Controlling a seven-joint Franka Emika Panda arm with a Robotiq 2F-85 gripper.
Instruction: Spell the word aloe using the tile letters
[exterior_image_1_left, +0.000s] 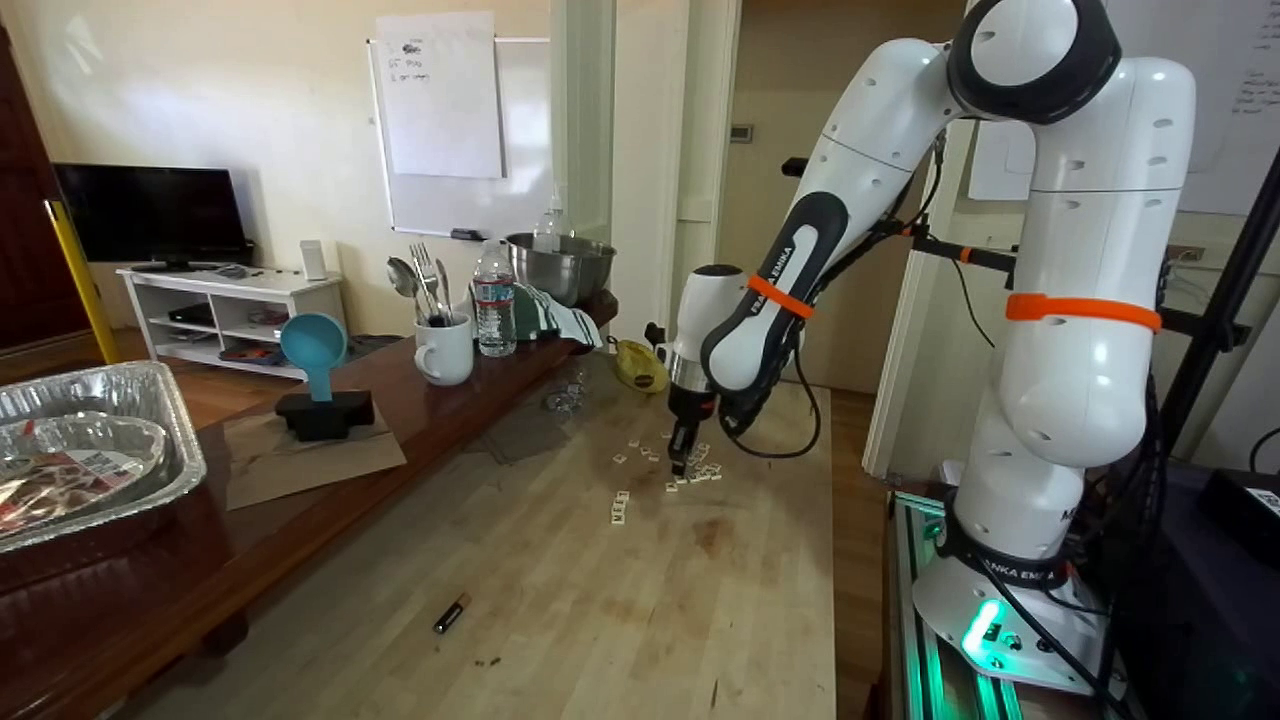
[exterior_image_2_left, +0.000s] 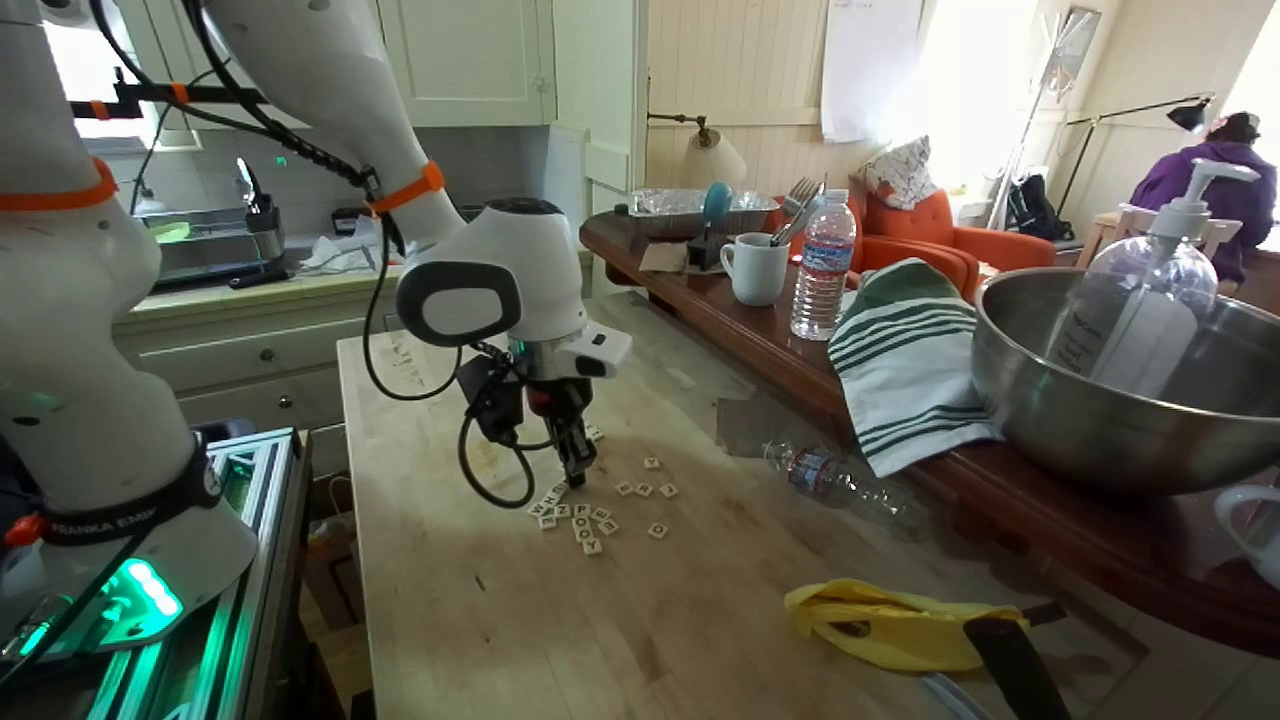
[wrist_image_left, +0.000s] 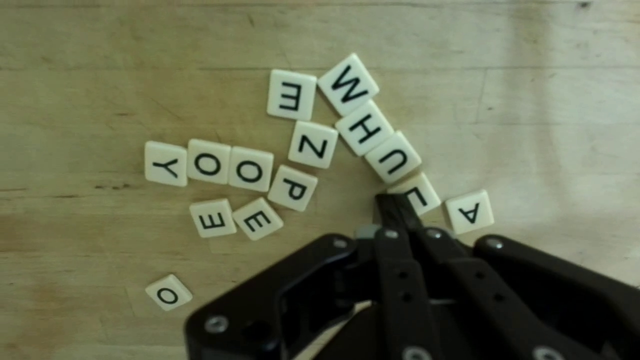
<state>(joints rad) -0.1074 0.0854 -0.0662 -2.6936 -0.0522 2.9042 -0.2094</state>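
Jaws together, one L tile (wrist_image_left: 423, 196) partly behind, among fourteen lettered tiles (wrist_image_left: 312, 145) in the wrist view

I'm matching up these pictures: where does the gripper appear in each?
In an exterior view: the gripper, slightly right of centre, below mid-height.
In an exterior view: the gripper, slightly left of centre, below mid-height.
Wrist view: the gripper, lower right, at the L tile.
Shared landmark: the tiles, in all three.

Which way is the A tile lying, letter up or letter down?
Letter up. The wrist view shows a black A on top of the A tile, lying flat on the table.
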